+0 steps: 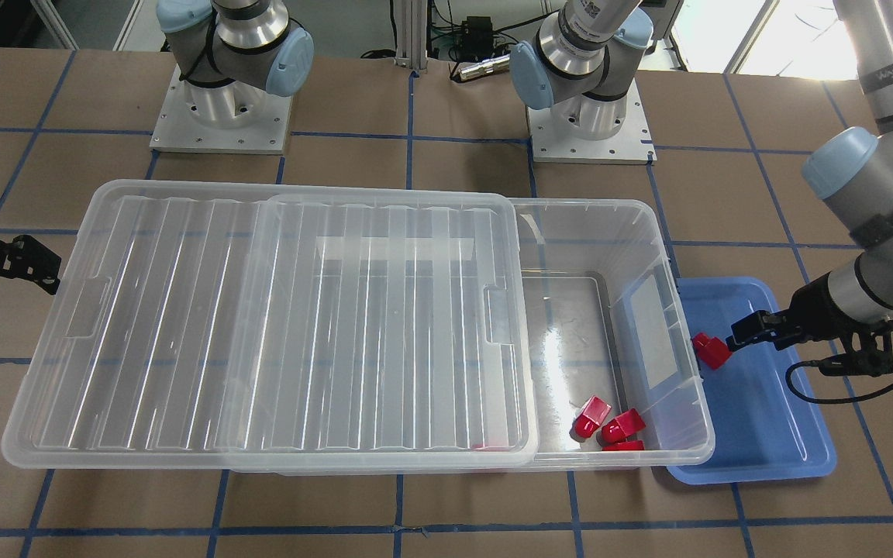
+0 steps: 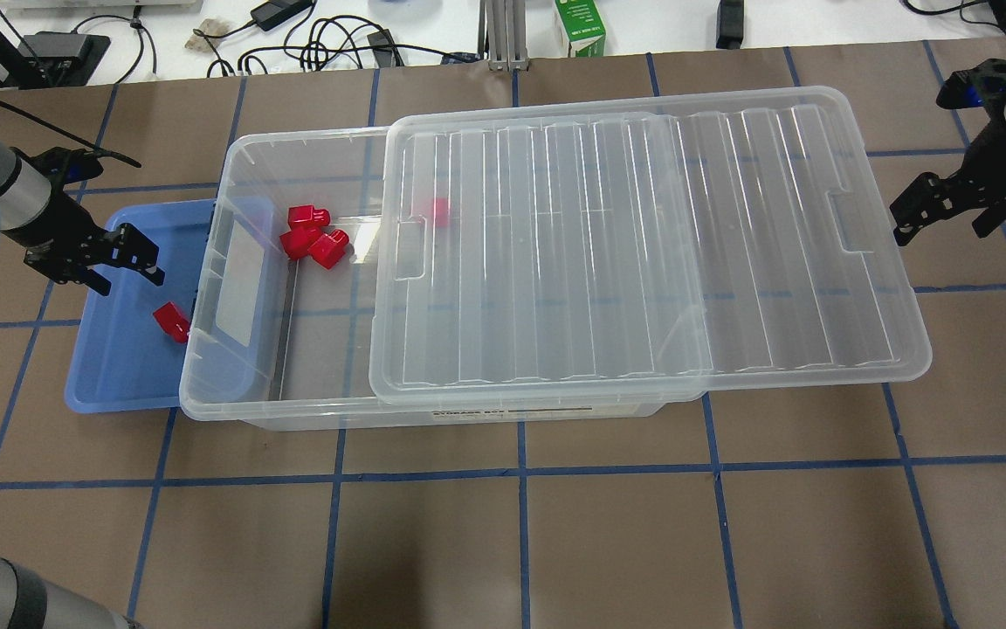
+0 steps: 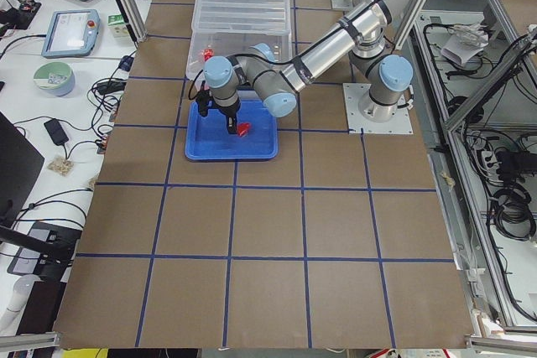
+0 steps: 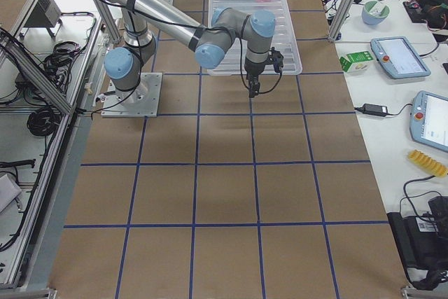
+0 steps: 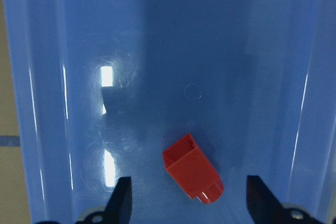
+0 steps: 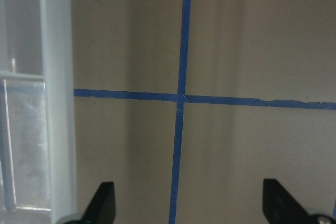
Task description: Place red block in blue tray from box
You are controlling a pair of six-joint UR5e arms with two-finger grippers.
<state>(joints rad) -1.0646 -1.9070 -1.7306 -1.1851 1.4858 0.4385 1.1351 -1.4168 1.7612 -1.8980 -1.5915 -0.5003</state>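
The red block (image 5: 191, 169) lies on the floor of the blue tray (image 2: 119, 384), on the side nearest the box (image 2: 232, 411). It is outside the box and free of any grip. The left gripper (image 2: 125, 269) hangs over it with its jaws spread wide. In the left wrist view the block sits between the two fingers (image 5: 123, 198), with blue tray floor showing on either side. Only the finger ends show there, because the bottom edge of the frame cuts them off.

The box's rim overlaps the tray's inner edge in both table views, so I cannot tell whether tray and box touch. The clear lid (image 2: 643, 245) is slid along the box and overhangs its far end, leaving only the end by the tray uncovered. Three more red blocks (image 2: 311, 236) lie bunched together in that open part. A fourth one (image 2: 439, 210) is only a blurred red patch through the ribbed lid, its shape unreadable.

The right gripper (image 2: 940, 218) hovers just beyond the lid's overhanging end, jaws wide and holding nothing. Its wrist camera shows bare brown table (image 6: 252, 40) crossed by blue tape lines (image 6: 181, 98), with a pale strip of clear plastic down the left side. In the two side views the grippers are too small to judge.
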